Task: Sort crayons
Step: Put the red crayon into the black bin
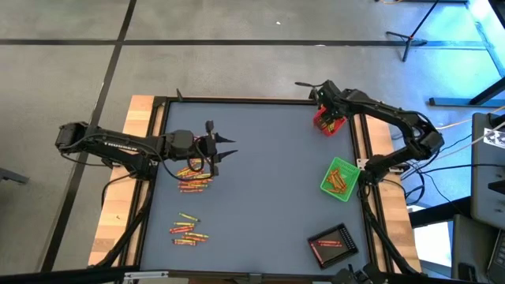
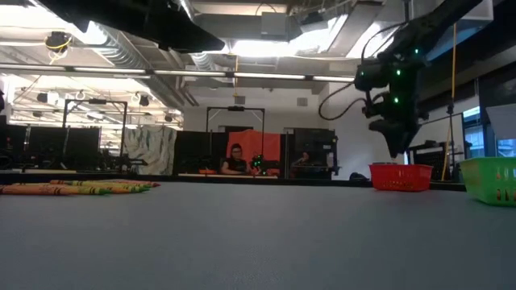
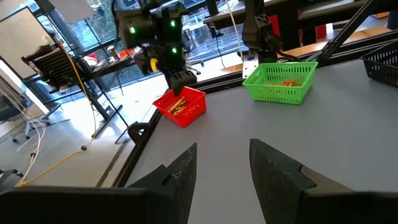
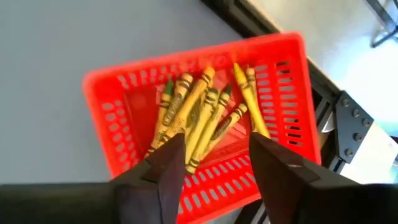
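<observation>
The grey surface (image 1: pixel 260 181) carries a green tray (image 1: pixel 340 179), a black tray (image 1: pixel 331 244) and a red tray (image 4: pixel 199 118). The right tool (image 4: pixel 211 168) hangs spread over the red tray's yellow crayons (image 4: pixel 199 118). The left tool (image 1: pixel 223 149), spread and empty, hovers beside loose crayons (image 1: pixel 194 178).

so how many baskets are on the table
3, all on the right side of the table: a red basket at the far edge under the right hand, a green basket midway along, and a black basket near the front edge. None looks hidden.
</observation>
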Robot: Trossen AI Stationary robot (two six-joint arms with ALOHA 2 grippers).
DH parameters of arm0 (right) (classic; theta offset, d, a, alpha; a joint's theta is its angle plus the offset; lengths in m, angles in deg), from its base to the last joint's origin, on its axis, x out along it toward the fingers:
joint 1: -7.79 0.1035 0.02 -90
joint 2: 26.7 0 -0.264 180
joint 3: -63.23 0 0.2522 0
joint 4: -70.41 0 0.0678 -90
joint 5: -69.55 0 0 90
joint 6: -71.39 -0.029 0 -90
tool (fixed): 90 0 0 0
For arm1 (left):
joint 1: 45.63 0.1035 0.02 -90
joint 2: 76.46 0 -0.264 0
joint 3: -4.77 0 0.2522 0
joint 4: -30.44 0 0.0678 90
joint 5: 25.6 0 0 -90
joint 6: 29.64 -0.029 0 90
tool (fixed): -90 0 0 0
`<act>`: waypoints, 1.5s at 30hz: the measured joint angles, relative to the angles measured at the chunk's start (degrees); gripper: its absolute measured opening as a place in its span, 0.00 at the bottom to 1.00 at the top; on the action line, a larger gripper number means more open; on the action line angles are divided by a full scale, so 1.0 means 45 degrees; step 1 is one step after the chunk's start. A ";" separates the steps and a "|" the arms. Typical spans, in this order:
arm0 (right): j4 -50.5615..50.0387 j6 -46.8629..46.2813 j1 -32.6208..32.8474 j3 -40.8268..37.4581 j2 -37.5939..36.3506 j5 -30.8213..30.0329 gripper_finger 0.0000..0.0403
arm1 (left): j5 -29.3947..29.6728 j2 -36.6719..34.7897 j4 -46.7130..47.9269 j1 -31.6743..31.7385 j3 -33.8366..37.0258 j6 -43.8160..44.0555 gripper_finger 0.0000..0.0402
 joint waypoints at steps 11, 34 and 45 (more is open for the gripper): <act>0.5568 0.0039 0.4134 -0.0156 -0.1825 0.2509 0.46 | 0.0039 0.0000 0.0041 0.0009 0.0000 -0.0029 0.33; 1.5504 0.2653 0.9568 -0.3324 -0.1453 0.3032 0.46 | 0.2056 0.0532 0.9397 0.2326 -0.2672 0.3031 0.33; 1.5165 0.2690 0.9614 -0.3324 -0.1453 0.3032 0.46 | 0.0752 0.3427 1.4544 0.5617 -0.5077 0.2301 0.33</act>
